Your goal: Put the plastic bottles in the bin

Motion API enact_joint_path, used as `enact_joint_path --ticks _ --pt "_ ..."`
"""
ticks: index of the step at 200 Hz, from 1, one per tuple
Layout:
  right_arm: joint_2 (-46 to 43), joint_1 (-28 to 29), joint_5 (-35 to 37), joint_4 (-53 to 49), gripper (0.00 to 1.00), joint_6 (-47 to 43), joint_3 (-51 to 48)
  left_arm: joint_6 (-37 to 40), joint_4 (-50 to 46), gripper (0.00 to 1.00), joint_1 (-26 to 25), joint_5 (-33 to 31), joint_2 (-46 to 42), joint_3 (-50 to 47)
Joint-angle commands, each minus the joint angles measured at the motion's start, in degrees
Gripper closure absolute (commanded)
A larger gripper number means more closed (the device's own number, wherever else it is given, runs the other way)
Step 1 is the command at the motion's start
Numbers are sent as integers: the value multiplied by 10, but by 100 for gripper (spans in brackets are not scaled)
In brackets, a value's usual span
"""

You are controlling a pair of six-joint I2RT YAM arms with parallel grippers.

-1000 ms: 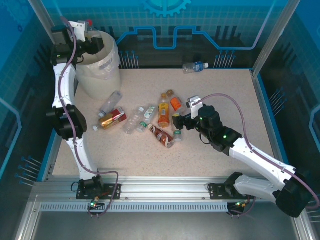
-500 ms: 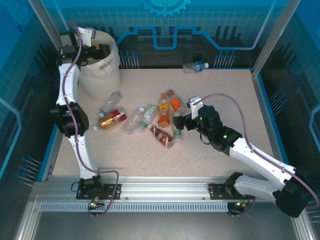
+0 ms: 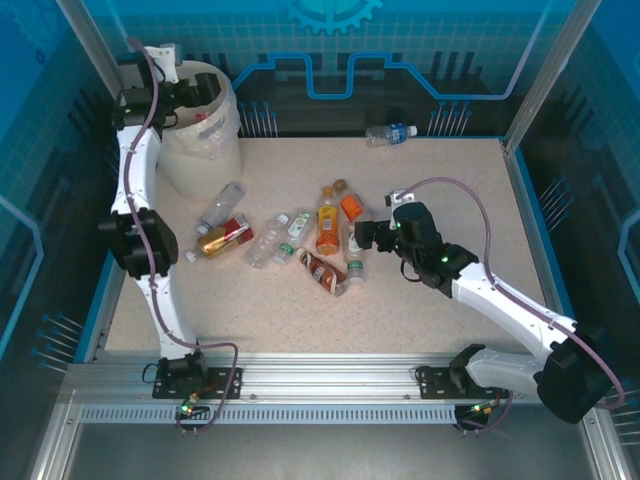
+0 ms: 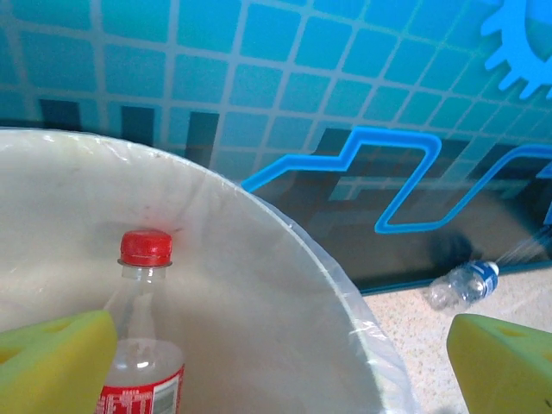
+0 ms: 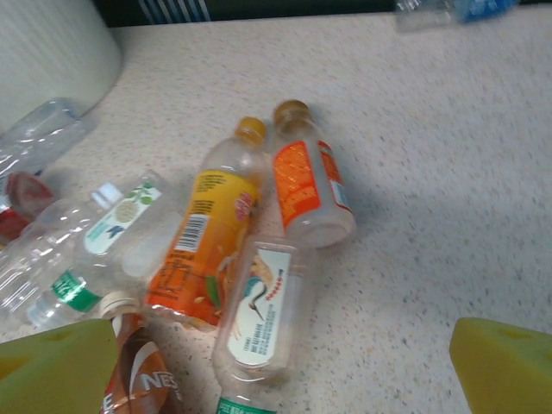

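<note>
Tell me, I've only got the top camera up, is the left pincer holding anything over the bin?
Observer: No. The left wrist view shows the left pincer open, set wider than the red-capped bottle, which is cap-up inside the bin.
Operator: What's under the right one?
Observer: In the right wrist view, a clear bottle with a white bird label lies below the gap of the open right pincer.
Operator: Is it lying free?
Observer: No, it lies tight alongside the yellow-and-orange bottle.
</note>
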Motion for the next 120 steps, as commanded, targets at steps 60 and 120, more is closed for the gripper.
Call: enact_joint_path --ticks 60,120 --pt "116 -69 -74 -81 0 30 82 -168 170 1 -58 -125 -296 -308" --pt "252 -87 -116 -141 2 -36 193 -229 129 1 -130 -140 -417 -465"
